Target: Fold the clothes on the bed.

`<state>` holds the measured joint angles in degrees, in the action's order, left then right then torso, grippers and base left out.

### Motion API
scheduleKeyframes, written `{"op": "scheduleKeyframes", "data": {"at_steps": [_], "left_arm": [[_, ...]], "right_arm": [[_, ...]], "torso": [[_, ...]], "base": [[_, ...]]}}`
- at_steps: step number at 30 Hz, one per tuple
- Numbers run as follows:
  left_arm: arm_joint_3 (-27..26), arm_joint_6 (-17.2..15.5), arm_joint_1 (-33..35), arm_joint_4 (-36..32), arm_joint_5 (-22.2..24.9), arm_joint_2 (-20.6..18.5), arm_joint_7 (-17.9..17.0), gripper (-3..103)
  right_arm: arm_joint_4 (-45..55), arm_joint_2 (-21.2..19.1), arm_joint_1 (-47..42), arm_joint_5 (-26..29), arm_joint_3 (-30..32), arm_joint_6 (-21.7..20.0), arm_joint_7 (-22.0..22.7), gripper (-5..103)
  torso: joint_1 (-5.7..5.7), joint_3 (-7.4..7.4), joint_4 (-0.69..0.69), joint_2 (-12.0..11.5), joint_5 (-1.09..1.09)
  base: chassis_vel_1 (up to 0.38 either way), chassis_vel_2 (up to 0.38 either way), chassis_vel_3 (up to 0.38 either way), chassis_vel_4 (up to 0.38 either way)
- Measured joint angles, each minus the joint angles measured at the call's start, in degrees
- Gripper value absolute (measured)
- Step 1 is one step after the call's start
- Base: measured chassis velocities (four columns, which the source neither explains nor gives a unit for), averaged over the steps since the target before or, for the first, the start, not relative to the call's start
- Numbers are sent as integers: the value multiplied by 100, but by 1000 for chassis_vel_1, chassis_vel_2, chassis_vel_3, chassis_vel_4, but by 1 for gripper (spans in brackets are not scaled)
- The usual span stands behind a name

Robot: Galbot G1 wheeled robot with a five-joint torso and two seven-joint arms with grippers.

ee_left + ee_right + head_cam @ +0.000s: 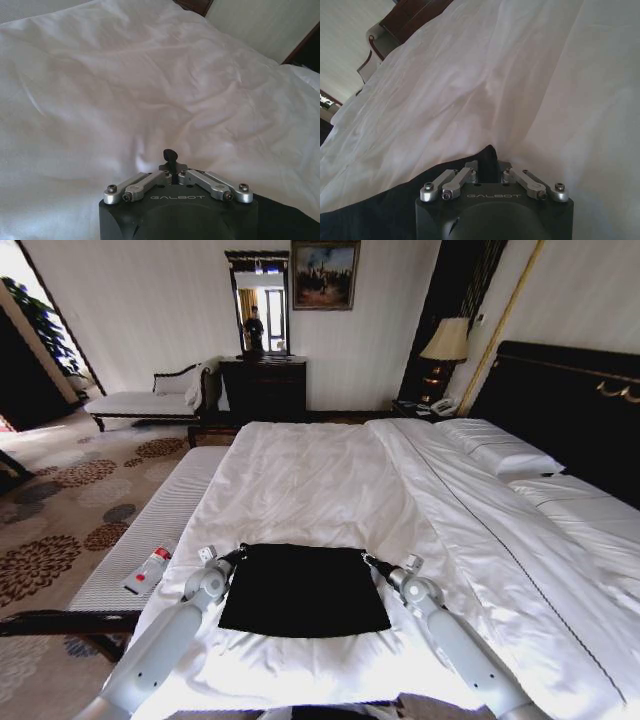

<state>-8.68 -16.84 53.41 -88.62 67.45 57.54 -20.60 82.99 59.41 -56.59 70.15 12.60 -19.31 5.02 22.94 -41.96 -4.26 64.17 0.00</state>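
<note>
The clothes point(303, 590), a black garment lying as a flat rectangle, rest near the foot of the bed point(320, 470) on its white duvet. My left gripper point(238, 555) is at the rectangle's far left corner and my right gripper point(368, 560) at its far right corner. In the left wrist view the left gripper point(171, 167) is shut, with a small tip of black cloth point(170, 155) pinched between its fingers. In the right wrist view the right gripper point(488, 170) is closing on the corner of the black cloth point(380, 210). No lettering shows on the cloth.
A white-cushioned bench point(160, 530) runs along the bed's left side with a small red-and-white bottle point(148, 570) on it. Pillows point(500, 450) and a dark headboard point(570, 400) are at the right. A dark dresser point(263, 388) and a lamp point(446, 340) stand by the far wall.
</note>
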Motion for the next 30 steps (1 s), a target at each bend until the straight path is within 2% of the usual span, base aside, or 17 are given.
{"op": "scheduleKeyframes", "data": {"at_steps": [1, 2, 5, 8, 19, 24, 30], "left_arm": [[-5, 1, 0, 0, 2, 4, 0, 0], [-5, 1, 0, 0, 2, 4, 0, 0], [-11, 5, 13, 1, 1, 27, 0, 0], [-14, 9, 15, -8, -2, 42, -5, 0], [-87, 58, 50, -186, 14, 24, -42, 0], [-197, 130, 98, -536, 102, -84, -82, 0], [-359, 208, 157, -1110, 124, -248, -178, 0]], "right_arm": [[16, -8, -2, 1, 0, 8, 0, 15], [16, -8, -2, 1, 0, 8, 0, 15], [62, -21, -27, 4, 13, 22, 0, 4], [83, -29, -38, 8, 24, 43, 0, 1], [451, -86, -157, -8, 77, 246, 49, 0], [884, -156, -247, -208, 215, 354, 135, 0], [1652, -286, -368, -196, 474, 486, 336, 0]], "torso": [[0, 0, 0, 0, 0], [0, 0, 0, 0, 0], [0, 0, 0, 0, 0], [0, 0, 0, 0, 0], [0, 0, 0, 0, -1], [0, 0, 0, 0, 0], [0, 1, 1, 0, -2]], "base": [[0, 0, 0, 0], [0, 0, 0, 0], [0, 0, 0, 0], [0, 0, 0, 0], [0, 0, 0, 0], [0, 0, 0, 0], [0, 0, 0, 0]]}}
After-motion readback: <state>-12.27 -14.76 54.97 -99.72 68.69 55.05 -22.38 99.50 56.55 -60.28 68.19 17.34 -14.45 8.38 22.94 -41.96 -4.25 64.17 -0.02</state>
